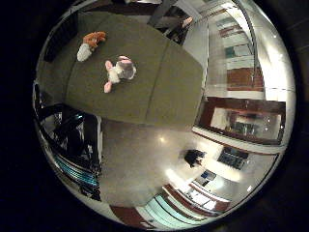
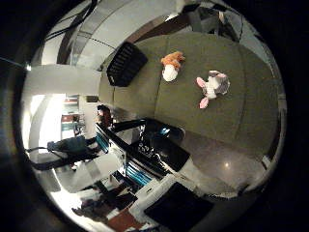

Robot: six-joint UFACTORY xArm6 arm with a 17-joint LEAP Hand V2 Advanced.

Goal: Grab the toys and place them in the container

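Two plush toys lie on an olive-green table (image 2: 241, 111). One is orange and white (image 2: 171, 65); the other is grey and white with pink ears and feet (image 2: 212, 87). They lie apart, a short gap between them. A black slatted container (image 2: 126, 64) stands at the table's end, beyond the orange toy. Both toys look small, so the palm is well above the table. No part of my hand shows in either view.
Dark equipment and a screen (image 2: 145, 150) stand beside the table's near edge. Shiny floor (image 1: 145, 159) spreads past the table, with wooden cabinets and glass panels (image 1: 246, 121) along the room's side.
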